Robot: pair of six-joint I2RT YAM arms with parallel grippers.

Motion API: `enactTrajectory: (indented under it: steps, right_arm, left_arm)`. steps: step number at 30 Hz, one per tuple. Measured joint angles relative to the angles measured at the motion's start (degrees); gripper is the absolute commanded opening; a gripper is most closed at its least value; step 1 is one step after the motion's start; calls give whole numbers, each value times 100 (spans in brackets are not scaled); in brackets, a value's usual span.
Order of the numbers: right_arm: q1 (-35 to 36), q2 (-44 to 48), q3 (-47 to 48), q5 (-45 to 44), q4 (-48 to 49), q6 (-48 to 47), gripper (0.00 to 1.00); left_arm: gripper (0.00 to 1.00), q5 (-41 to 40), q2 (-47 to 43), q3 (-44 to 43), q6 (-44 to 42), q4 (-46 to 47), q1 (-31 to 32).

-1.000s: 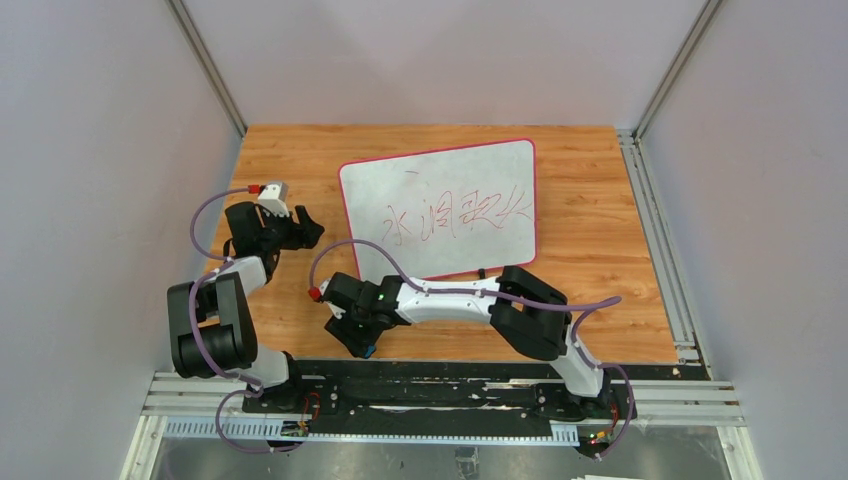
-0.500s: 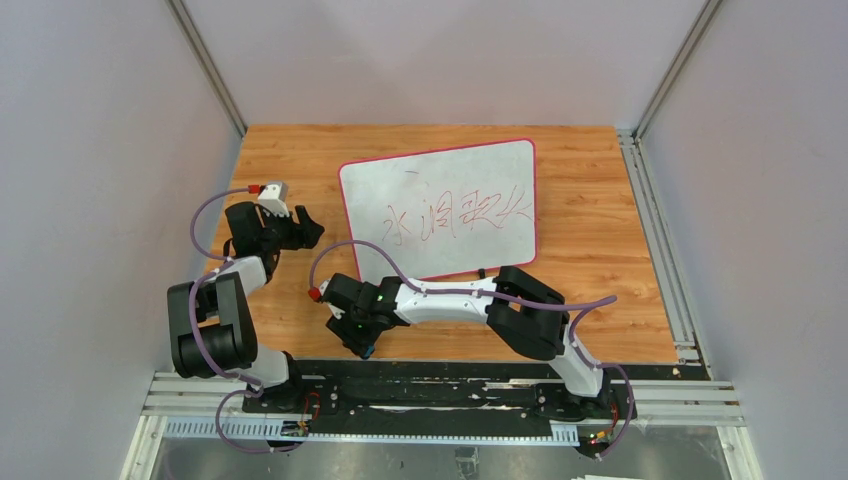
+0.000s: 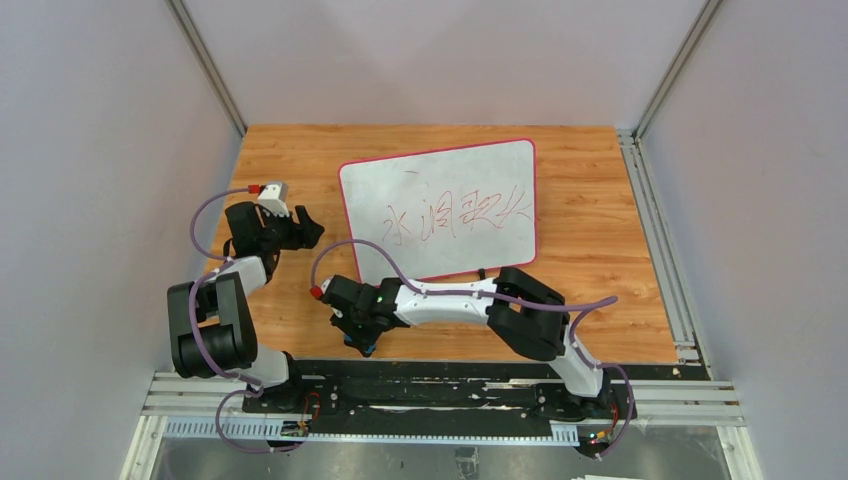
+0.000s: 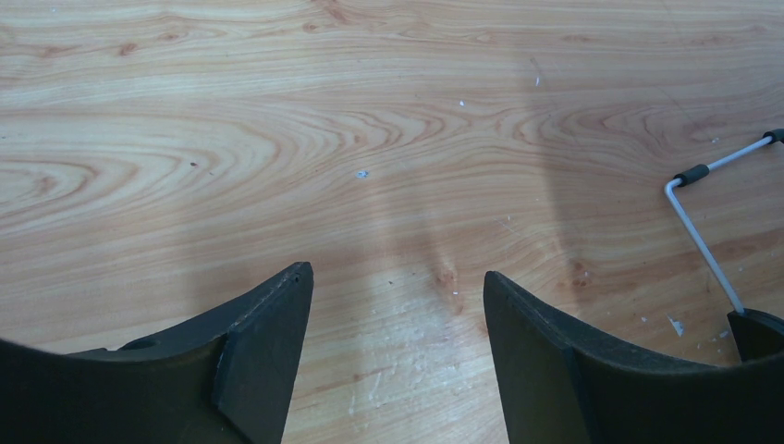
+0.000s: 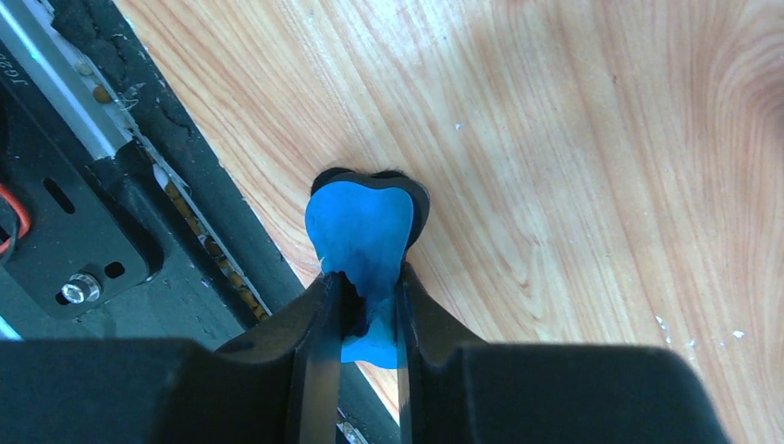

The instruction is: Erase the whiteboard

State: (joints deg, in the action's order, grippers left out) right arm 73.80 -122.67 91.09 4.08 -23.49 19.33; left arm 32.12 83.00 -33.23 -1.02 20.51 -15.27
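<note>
Right wrist view shows the right gripper [image 5: 362, 305] closed on a blue eraser [image 5: 362, 231], near the table's [image 3: 600, 200] front edge. From above, the whiteboard [image 3: 440, 205] lies flat on the table, beyond both arms, with red writing on it. The left gripper [image 4: 398, 305] is open with nothing between its fingers, left of the board.
</note>
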Motion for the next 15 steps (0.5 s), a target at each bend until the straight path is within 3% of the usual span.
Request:
enactTrajectory:
  steps: [9, 15]
  right_arm:
    - [2, 507, -516, -616, -186, 0, 1]
    - [2, 1851, -1169, -1331, -380, 61, 1]
  left_arm:
    - [71, 7, 0, 0, -2, 0, 0]
    - [70, 125, -2, -146, -70, -177, 0]
